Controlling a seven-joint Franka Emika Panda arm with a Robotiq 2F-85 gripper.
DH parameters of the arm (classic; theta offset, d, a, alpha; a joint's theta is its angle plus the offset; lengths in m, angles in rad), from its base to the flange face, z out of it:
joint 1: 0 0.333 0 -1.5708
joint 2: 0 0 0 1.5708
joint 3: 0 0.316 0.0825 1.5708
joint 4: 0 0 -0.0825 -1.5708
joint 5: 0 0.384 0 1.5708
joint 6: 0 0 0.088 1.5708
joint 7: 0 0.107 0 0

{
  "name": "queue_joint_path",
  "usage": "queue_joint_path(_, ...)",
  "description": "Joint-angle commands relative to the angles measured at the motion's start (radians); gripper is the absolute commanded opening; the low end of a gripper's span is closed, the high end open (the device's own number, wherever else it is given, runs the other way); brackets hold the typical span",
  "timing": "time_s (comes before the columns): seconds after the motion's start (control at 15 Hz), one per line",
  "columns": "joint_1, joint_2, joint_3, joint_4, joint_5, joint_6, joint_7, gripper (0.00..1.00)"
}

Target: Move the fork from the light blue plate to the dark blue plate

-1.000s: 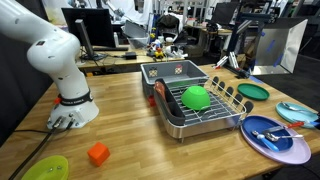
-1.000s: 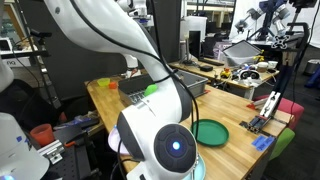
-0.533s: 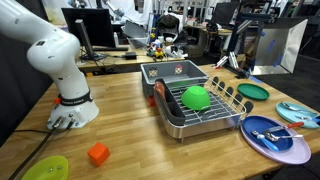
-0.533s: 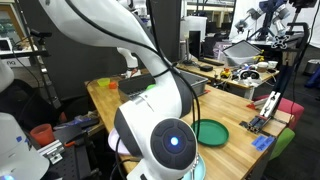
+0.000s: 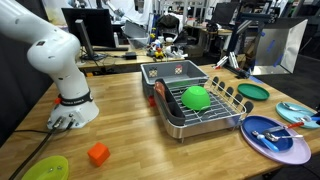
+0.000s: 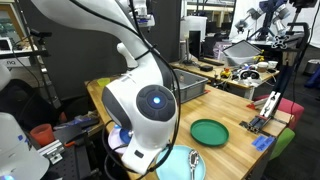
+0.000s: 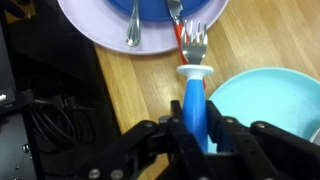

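Note:
In the wrist view my gripper (image 7: 197,128) is shut on the blue handle of the fork (image 7: 194,75). The fork's silver tines point up the frame and reach the near rim of the dark blue plate (image 7: 100,30). A spoon (image 7: 133,28) and a red-handled utensil lie on that plate. The light blue plate (image 7: 272,100) lies just to the right of the fork. In an exterior view the dark blue plate (image 5: 290,152) sits at the table's near right corner with the light blue plate (image 5: 298,114) behind it. My gripper's fingers just show at the right edge there.
A dish rack (image 5: 200,112) holding a green bowl (image 5: 196,97) stands mid-table, with a dark green plate (image 5: 253,91) beyond it. An orange block (image 5: 97,153) and a yellow-green plate (image 5: 45,168) lie near the robot base (image 5: 70,105). Black cables (image 7: 50,110) run off the table's edge.
The arm's big joint has swung to the left and away from the close exterior camera, uncovering the light blue plate below it. The plates and rack have not moved.

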Motion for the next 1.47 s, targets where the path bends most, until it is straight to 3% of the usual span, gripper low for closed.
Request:
queue_joint_path(0.0, 0.043, -0.1, 0.016, -0.09, -0.07, 0.067, -0.042, 0.07)
queue_joint_path(0.2, 0.064, -0.12, 0.042, -0.098, -0.139, 0.042, -0.034, 0.07)
queue_joint_path(0.27, 0.055, -0.099, 0.045, -0.078, -0.116, 0.034, -0.002, 0.07)
queue_joint_path(0.33, 0.058, -0.102, 0.051, -0.08, -0.119, 0.034, 0.002, 0.26)
queue_joint_path(0.87, 0.053, -0.099, 0.05, -0.079, -0.119, 0.034, 0.003, 0.26)
queue_joint_path(0.93, 0.053, -0.103, 0.048, -0.082, -0.116, 0.045, 0.008, 0.07)
queue_joint_path(1.2, 0.082, -0.127, 0.041, -0.094, -0.171, 0.158, 0.062, 0.07)
queue_joint_path(1.4, 0.132, -0.135, 0.048, -0.096, -0.303, 0.287, 0.164, 0.07)
